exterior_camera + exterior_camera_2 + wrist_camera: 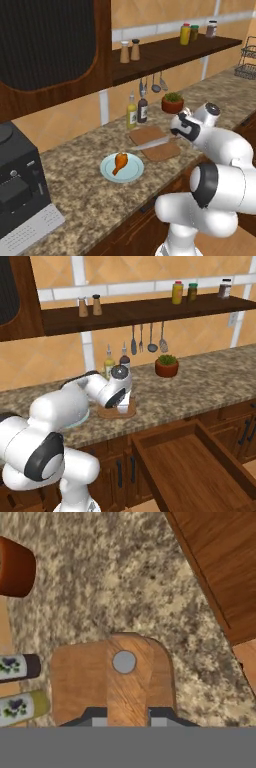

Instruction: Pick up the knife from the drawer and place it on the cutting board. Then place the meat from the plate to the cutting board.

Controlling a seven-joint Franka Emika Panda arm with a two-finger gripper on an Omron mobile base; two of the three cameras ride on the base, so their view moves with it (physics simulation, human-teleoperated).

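The knife [150, 145] lies with its pale blade across the reddish-brown cutting board [161, 153], close to its surface. My gripper [175, 135] is at the knife's right end. In the hand view the gripper [129, 719] is shut on the knife's wooden handle [124, 677], which shows a grey rivet, with the cutting board [80, 677] right beneath it. The meat [120, 162], an orange-brown drumstick, rests on the pale blue plate [131, 172] just left of the board. The drawer [190, 466] stands pulled open below the counter, to the right of the arm.
Two bottles [136, 111] and a potted plant [172, 103] stand behind the board. Ladles and spoons [150, 85] hang under the shelf [165, 52]. A dark appliance [20, 190] sits at the counter's left end. A wire rack [247, 62] is at the far right.
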